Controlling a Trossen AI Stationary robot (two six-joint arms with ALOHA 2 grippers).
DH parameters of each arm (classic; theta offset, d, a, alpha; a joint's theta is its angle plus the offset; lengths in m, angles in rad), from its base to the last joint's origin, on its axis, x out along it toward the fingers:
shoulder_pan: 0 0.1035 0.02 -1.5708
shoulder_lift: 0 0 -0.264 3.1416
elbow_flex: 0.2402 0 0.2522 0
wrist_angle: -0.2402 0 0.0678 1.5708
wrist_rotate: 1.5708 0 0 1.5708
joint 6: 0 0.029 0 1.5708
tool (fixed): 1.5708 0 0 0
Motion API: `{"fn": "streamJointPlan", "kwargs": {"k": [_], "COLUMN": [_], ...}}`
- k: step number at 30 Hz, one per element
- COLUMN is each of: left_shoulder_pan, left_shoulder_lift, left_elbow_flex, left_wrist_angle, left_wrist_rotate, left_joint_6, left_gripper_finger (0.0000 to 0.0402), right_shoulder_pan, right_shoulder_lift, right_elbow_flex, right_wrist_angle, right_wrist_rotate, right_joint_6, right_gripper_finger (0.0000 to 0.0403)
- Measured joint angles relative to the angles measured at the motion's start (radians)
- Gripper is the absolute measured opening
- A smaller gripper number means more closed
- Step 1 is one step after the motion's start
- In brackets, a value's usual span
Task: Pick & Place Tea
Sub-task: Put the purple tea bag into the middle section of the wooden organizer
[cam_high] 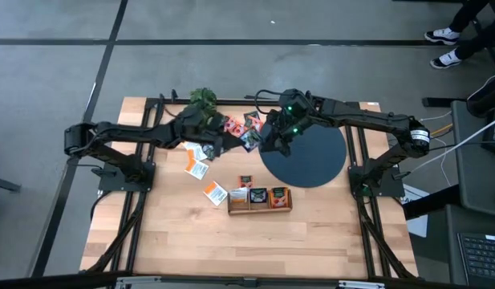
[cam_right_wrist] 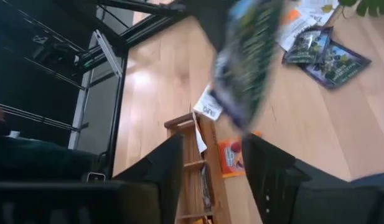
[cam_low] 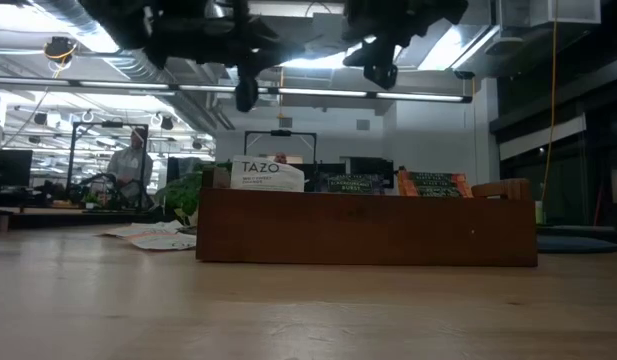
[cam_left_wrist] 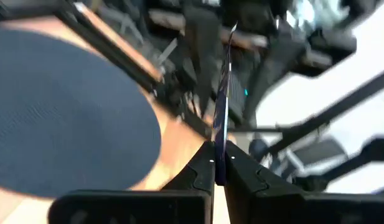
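A dark teal tea packet [cam_high: 251, 140] is up in the air over the table's far middle, between my two grippers. My left gripper [cam_left_wrist: 218, 163] is shut on it; in the left wrist view the packet [cam_left_wrist: 223, 93] shows edge-on. My right gripper [cam_right_wrist: 216, 168] stands open just right of it, with the packet's blurred face [cam_right_wrist: 248, 56] ahead of its spread fingers and not touching them. More tea packets [cam_high: 197, 164] lie flat on the wood. Others stand in a wooden box [cam_high: 259, 199]. My left gripper pinches the packet's near edge [cam_left_wrist: 219, 140] between its two fingers, one on each flat face. The fingers come in about level from the table's left. The packet sticks out ahead of the fingers, lifted clear of the table.
A black disc [cam_high: 307, 156] lies under my right arm on the table's right half. A small green plant [cam_high: 203, 100] stands at the far edge. Loose packets [cam_right_wrist: 332, 62] lie near the plant. The wooden box [cam_low: 368, 225] sits toward the near middle, with bare wood in front of it.
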Motion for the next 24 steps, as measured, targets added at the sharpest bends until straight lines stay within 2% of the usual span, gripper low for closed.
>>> {"fn": "streamJointPlan", "kwargs": {"k": [5, 10, 14, 24], "left_shoulder_pan": [-0.037, -0.095, -0.129, -0.14], "left_shoulder_lift": [-0.001, -0.001, -0.001, -0.001], "left_elbow_flex": [-0.106, -0.143, -0.147, -0.147], "left_wrist_angle": [0.25, 0.351, 0.372, 0.409], "left_wrist_rotate": [-0.159, -0.268, -0.352, -0.382], "left_joint_6": [-0.076, -0.078, -0.056, -0.053], "left_gripper_finger": [0.0008, 0.0008, 0.0009, 0.0009], "right_shoulder_pan": [-0.004, -0.029, -0.052, -0.053], "right_shoulder_lift": [-0.001, -0.001, -0.001, -0.001], "right_elbow_flex": [0.0, 0.0, 0.0, 0.0], "right_wrist_angle": [0.107, 0.171, 0.18, 0.314], "right_wrist_rotate": [0.067, 0.143, 0.139, 0.095], "right_joint_6": [0.054, 0.108, 0.135, 0.157], "right_gripper_finger": [0.0173, 0.0174, 0.0174, 0.0174]}}
